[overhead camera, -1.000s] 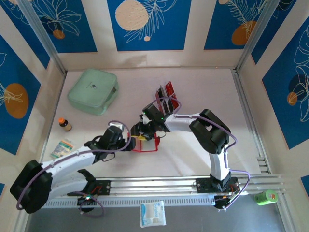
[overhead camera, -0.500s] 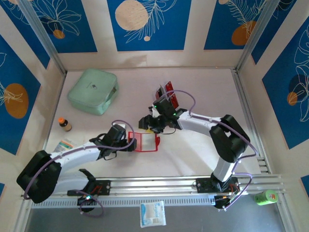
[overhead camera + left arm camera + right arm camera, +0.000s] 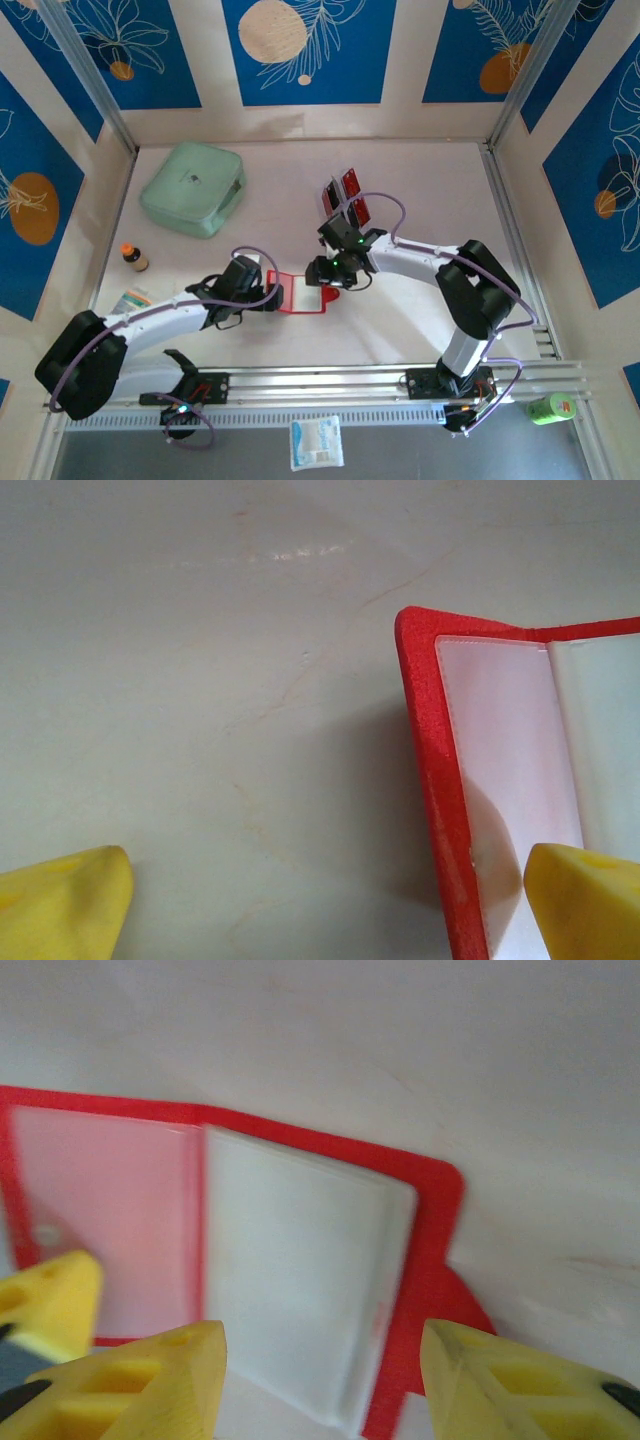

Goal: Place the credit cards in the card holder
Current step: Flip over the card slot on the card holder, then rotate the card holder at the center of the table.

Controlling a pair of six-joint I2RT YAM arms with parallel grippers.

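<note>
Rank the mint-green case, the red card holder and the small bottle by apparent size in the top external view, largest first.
1. mint-green case, clearly the largest
2. card holder, lying open
3. small bottle, the smallest

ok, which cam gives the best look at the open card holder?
Right wrist: the card holder lies open close up, both clear sleeves and the centre fold visible. Top external shows most of its outline, but small. Left wrist catches one red edge and part of the sleeves.
</note>
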